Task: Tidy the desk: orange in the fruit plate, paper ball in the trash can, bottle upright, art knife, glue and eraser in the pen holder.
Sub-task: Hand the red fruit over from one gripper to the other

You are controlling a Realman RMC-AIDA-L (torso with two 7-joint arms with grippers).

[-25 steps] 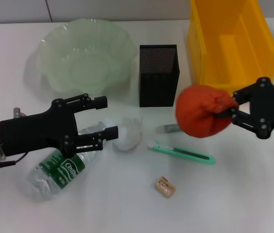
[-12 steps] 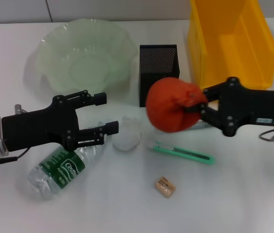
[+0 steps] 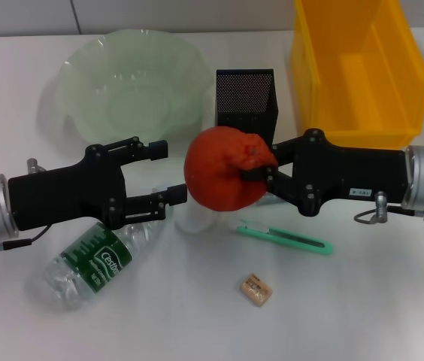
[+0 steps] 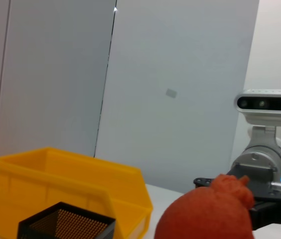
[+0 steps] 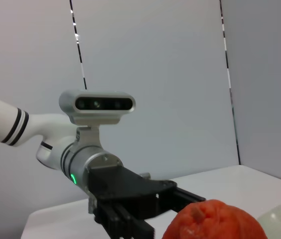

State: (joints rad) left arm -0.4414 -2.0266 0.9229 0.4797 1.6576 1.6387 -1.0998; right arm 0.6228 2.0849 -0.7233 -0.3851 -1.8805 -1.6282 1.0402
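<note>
Step in hand: orange [image 3: 223, 177] to plate [image 3: 77, 71]. Right tool [image 3: 266, 174] clamped on the orange, held above the desk [image 3: 392, 301] at centre, in front of the pen holder [image 3: 246, 113]; plate lies toward 10 o'clock. Next move, by judgement: hand the orange over to the left tool. Left tool [image 3: 168, 171] open, empty, hovering above the bottle [image 3: 92, 263]. Bottle lies on its side, long axis from 7 to 1 o'clock, cap end toward 1 o'clock. Knife [image 3: 283, 237] lies roughly 9 to 3 o'clock.

Left pincer [image 3: 165, 171] beside orange [image 3: 223, 177]
</note>
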